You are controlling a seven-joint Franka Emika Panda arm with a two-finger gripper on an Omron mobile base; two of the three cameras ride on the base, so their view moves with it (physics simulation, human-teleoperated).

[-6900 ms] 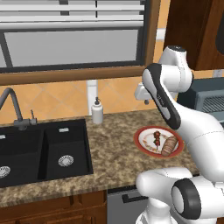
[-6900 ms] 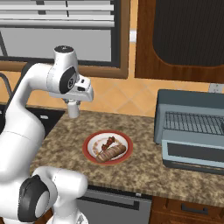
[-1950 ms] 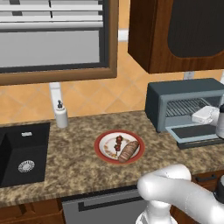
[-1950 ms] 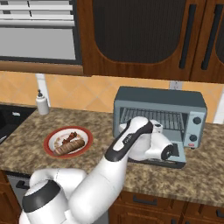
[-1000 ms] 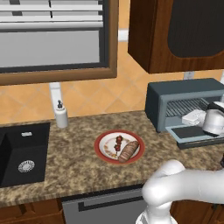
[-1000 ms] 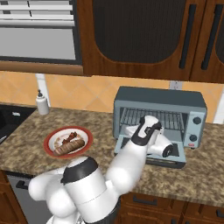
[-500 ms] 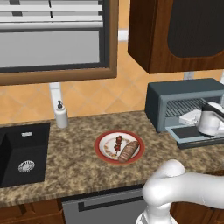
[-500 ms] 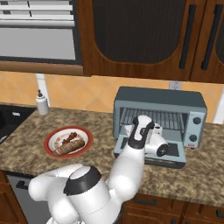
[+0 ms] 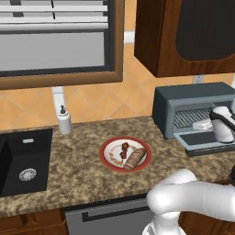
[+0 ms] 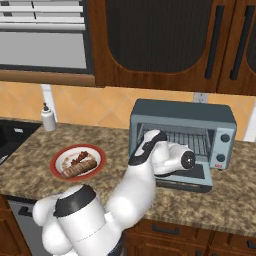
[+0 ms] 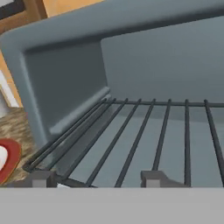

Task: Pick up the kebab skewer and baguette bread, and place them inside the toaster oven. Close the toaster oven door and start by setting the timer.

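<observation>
No writing legible; pincer (image 11: 94, 178) apparently empty at toaster oven (image 10: 183, 123) rack (image 11: 144, 135)

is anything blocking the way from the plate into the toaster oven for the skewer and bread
Nothing visible does. The toaster oven door lies folded down, the wire rack is bare, and the counter between the plate and the toaster oven holds no object. The gripper itself sits at the oven mouth.
</observation>
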